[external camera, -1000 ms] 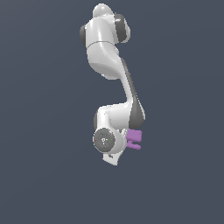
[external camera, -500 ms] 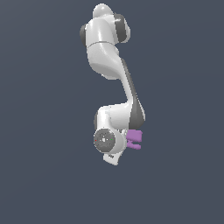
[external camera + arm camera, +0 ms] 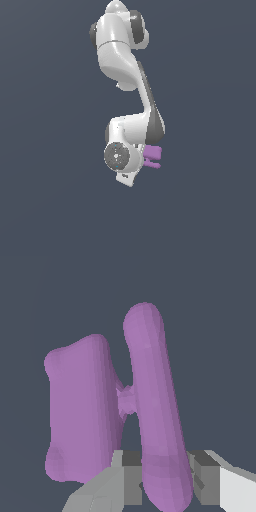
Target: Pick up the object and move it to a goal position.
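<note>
The purple object point(image 3: 85, 411) fills the wrist view: a flat rectangular block joined by a short stem to a thin bar point(image 3: 155, 406). My gripper point(image 3: 162, 476) is shut on the lower end of that bar, one grey pad point(image 3: 131, 481) on each side of it. In the exterior view the object point(image 3: 153, 155) pokes out to the exterior view's right of the white wrist point(image 3: 120, 155), whose body hides the fingers.
Only a plain dark grey backdrop surrounds the arm point(image 3: 122, 60) in both views. No table, container or goal marker shows.
</note>
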Action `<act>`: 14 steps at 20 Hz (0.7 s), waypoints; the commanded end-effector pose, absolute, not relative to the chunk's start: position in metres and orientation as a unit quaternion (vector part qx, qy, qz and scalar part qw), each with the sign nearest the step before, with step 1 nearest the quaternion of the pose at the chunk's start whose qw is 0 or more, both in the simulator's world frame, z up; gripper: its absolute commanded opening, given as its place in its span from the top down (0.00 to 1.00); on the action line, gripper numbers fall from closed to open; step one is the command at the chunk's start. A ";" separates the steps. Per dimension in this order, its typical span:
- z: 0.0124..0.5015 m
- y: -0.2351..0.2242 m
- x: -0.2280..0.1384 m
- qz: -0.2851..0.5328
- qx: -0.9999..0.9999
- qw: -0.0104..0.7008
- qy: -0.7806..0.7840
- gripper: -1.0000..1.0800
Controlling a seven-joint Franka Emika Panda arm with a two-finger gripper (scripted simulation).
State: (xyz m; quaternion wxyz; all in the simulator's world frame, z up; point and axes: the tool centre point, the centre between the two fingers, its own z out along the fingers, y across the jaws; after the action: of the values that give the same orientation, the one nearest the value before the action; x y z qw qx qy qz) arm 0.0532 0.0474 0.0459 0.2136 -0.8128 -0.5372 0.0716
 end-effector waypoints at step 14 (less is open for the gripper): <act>0.173 0.002 0.026 0.072 -0.813 0.213 -0.537 1.00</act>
State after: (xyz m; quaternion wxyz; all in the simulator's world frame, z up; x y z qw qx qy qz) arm 0.0297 0.0076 0.1574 0.2129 -0.8130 -0.5371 0.0722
